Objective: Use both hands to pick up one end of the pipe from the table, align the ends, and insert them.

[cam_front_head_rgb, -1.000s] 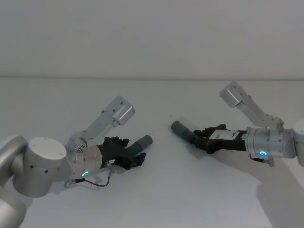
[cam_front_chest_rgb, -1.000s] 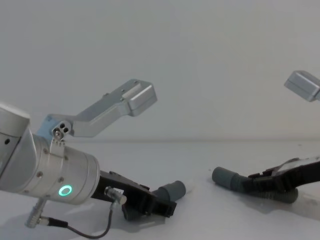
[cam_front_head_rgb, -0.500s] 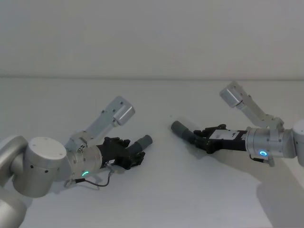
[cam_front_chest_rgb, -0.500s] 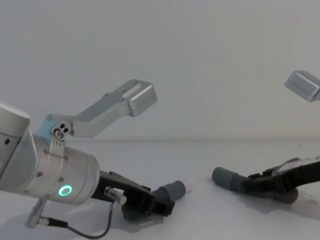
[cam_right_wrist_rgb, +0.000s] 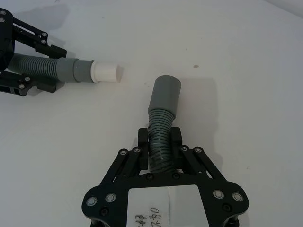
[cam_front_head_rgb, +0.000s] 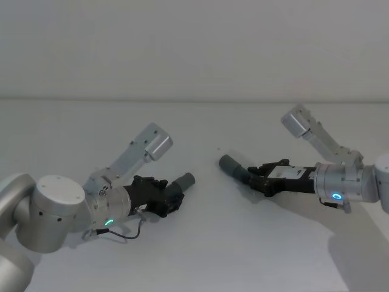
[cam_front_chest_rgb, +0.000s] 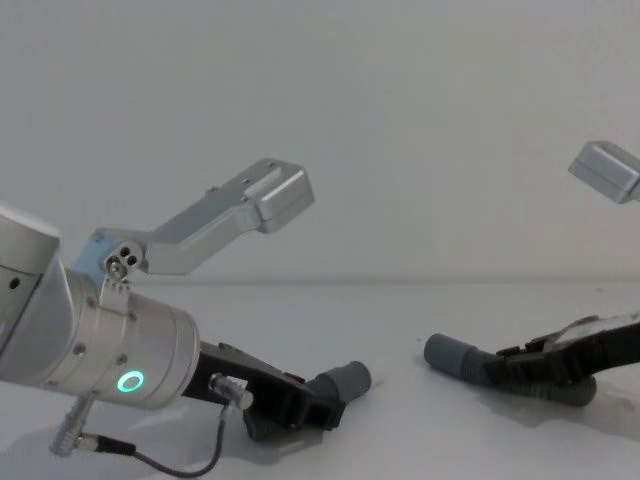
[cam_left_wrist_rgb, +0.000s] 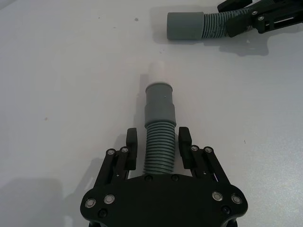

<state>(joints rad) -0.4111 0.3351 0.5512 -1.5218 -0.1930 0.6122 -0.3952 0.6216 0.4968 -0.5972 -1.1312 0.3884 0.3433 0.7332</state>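
A short straight ribbed grey hose (cam_left_wrist_rgb: 160,104) with a smooth cuff (cam_front_head_rgb: 185,180) and a white tip (cam_right_wrist_rgb: 105,72) lies low over the white table (cam_front_head_rgb: 200,255). My left gripper (cam_left_wrist_rgb: 158,144) is closing around its ribbed part, behind the cuff. The second hose (cam_right_wrist_rgb: 165,94) points its cuff (cam_front_head_rgb: 231,165) toward the first from the right. My right gripper (cam_right_wrist_rgb: 160,139) is shut on its ribs. In the chest view the left cuff (cam_front_chest_rgb: 345,381) and the right cuff (cam_front_chest_rgb: 452,357) face each other across a gap, not in line.
Bare white table surface lies between and around both arms, with a plain pale wall behind. Each arm's silver wrist camera bracket (cam_front_head_rgb: 152,143) (cam_front_head_rgb: 298,121) stands up above its gripper.
My left gripper's fingers have drawn closer together around the ribbed hose. The right arm and its hose have stayed put.
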